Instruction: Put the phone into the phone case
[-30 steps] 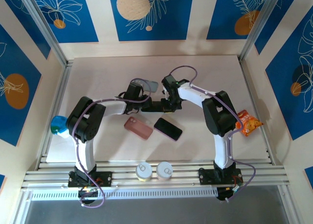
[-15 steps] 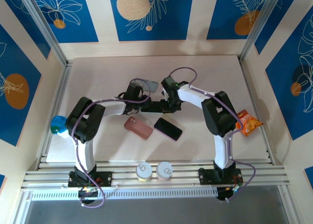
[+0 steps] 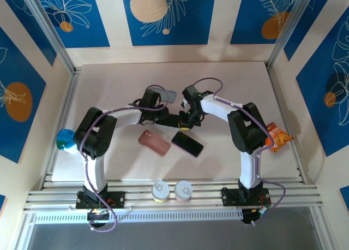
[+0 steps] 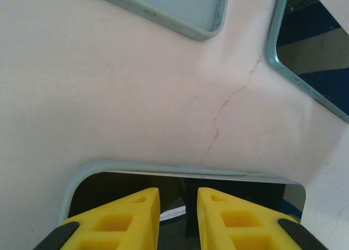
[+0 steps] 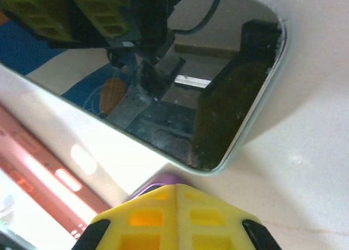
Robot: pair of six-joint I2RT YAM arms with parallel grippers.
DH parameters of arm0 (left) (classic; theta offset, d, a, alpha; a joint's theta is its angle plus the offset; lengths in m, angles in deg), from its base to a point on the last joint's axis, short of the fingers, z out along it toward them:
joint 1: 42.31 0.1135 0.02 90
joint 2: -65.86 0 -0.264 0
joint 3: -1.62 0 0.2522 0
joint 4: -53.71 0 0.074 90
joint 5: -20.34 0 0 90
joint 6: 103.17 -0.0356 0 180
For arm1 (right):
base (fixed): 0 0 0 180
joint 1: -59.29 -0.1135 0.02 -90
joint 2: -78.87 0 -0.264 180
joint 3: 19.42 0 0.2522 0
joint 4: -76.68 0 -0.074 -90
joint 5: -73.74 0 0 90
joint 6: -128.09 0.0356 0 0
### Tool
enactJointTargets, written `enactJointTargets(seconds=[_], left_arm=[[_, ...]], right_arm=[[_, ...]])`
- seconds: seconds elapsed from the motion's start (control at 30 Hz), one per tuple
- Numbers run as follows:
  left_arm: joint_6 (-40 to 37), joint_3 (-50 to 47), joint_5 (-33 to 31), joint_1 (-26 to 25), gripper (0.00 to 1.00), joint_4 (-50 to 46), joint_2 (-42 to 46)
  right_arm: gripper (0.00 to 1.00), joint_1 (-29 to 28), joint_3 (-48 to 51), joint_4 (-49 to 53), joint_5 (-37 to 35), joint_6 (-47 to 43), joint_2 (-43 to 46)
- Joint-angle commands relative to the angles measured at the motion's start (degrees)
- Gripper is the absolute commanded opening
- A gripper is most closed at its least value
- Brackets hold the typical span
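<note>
The phone (image 3: 174, 118), dark-screened with a pale blue-green rim, lies mid-table between my two grippers. In the left wrist view its near end (image 4: 245, 185) sits under my left gripper (image 4: 178, 192), whose yellow fingers stand narrowly apart over the screen with nothing solid between them. From above, the left gripper (image 3: 165, 117) is at the phone's left end and the right gripper (image 3: 186, 123) at its right end. My right gripper (image 5: 175, 189) is shut and empty, just short of the phone's corner (image 5: 180, 86). The pale blue-green phone case (image 3: 168, 96) (image 4: 174, 4) lies open side up, just behind.
A pink case (image 3: 154, 142) (image 5: 27, 168) and a dark phone with a purple edge (image 3: 187, 144) (image 5: 163, 180) lie nearer me. Another dark screen edge (image 4: 316, 59) shows at upper right. Two cans (image 3: 172, 190) stand on the front rail, an orange snack bag (image 3: 275, 136) right, a blue object (image 3: 65, 139) left.
Both wrists have shifted only slightly. The phone between them stays about where it was, and the jaws look unchanged.
</note>
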Motion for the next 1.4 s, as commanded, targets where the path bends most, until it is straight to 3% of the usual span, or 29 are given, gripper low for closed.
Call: enactJointTargets(seconds=[0.0, 0.53, 0.9, 1.37], left_arm=[[0.39, 1.03, 0.53, 0.94, 0.25, -2.48, 2.88], [3.57, -6.3, 1.38, 1.35, 0.25, -1.08, 8.27], [4.3, -8.34, 2.17, 1.26, 0.25, 0.11, 6.3], [5.1, -9.44, 2.03, 1.24, 0.25, 1.88, 4.78]], right_arm=[[0.0, 2.23, -5.05, 2.92, 2.7, -0.94, 3.78], [0.0, 5.46, -13.77, 5.48, -1.39, -8.33, -5.16], [0.0, 4.89, -13.38, 5.69, -2.61, -8.84, -8.95], [0.0, 1.57, -13.87, 8.5, -9.39, -10.26, -13.66]])
